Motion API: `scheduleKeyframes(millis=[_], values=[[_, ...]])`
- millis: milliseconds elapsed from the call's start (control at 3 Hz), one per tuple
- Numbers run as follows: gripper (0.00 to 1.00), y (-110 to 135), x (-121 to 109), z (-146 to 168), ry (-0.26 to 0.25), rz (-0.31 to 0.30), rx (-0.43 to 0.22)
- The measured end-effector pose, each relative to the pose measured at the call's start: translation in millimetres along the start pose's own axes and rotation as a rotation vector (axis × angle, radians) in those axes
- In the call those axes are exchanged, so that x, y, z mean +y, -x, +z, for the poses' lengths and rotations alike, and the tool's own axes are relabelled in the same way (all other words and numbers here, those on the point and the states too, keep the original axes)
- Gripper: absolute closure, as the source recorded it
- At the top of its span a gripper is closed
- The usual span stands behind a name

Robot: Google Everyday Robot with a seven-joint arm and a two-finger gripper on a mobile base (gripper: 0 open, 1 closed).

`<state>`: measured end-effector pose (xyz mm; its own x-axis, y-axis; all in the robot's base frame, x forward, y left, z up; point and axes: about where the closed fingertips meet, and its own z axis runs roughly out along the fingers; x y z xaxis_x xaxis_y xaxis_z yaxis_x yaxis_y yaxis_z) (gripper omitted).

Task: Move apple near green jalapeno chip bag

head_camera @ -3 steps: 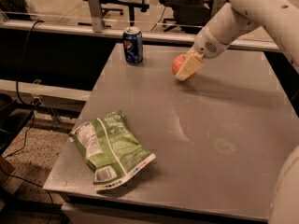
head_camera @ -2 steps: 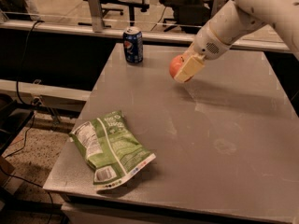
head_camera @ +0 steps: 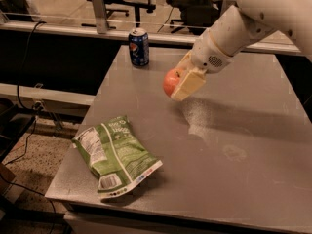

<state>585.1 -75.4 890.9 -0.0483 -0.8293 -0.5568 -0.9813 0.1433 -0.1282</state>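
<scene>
Camera view, round apple in jaws, above tabletop

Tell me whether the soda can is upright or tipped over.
Upright: the soda can stands on its base, top rim up, near the far edge of the table. The claw, right of it, grips the apple.

My arm is a smooth, glossy white shell of thick rounded segments, with a small patch of dark vent holes at the wrist collar. My tool, above the table centre, ends in 2 blocky cream-yellow fingers.
</scene>
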Motion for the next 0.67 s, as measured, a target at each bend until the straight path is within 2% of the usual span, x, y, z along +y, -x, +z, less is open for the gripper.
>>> scheduleKeyframes(millis=[333, 667], values=[[1.0, 8.6, 29.0, 14.8, 0.059, -0.051, -0.011], [1.0, 15.4, 51.6, 21.8, 0.091, -0.098, -0.026]])
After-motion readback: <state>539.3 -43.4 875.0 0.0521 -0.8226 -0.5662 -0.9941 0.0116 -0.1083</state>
